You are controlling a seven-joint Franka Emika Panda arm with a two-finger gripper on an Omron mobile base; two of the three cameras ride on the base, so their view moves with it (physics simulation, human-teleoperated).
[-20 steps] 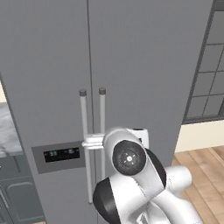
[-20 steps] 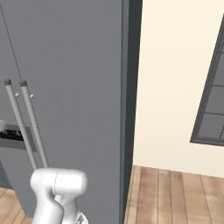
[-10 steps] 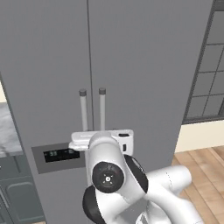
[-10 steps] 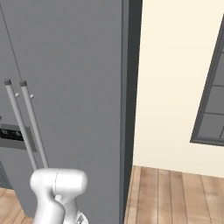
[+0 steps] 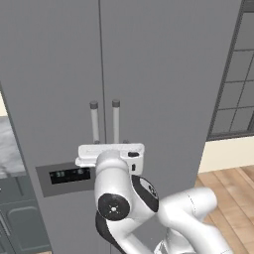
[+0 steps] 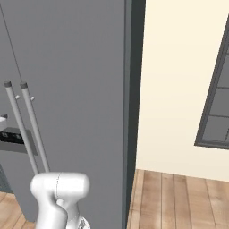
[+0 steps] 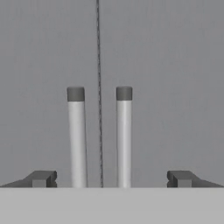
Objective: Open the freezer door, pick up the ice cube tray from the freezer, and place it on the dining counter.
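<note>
The freezer door (image 5: 49, 74), matte grey with a dark dispenser panel (image 5: 64, 176), is closed, so the freezer and the ice cube tray are hidden. Its silver bar handle (image 5: 94, 121) stands beside the other door's handle (image 5: 116, 121). In the hand view my gripper (image 7: 111, 179) is open and empty, a short way off the doors. Its fingertips (image 7: 41, 178) spread wider than both handles, with the freezer handle (image 7: 77, 140) left of the seam. My white hand (image 5: 110, 150) lies level in front of the handles. The right base view has the panel (image 6: 11, 135) and both handles (image 6: 18, 129). The dining counter is out of view.
The plain grey right door (image 5: 163, 74) is also closed. A marble counter (image 5: 7, 149) over dark cabinets (image 5: 20, 218), backed by cream wall, adjoins the fridge's left side. To the right are cream wall (image 6: 179, 89), a dark-framed window (image 6: 217, 112) and wooden floor (image 6: 179, 201).
My hand has swung left and turned level, now centred in front of the two handles. The elbow moved left with it. The gripper stayed open and the doors stayed closed.
</note>
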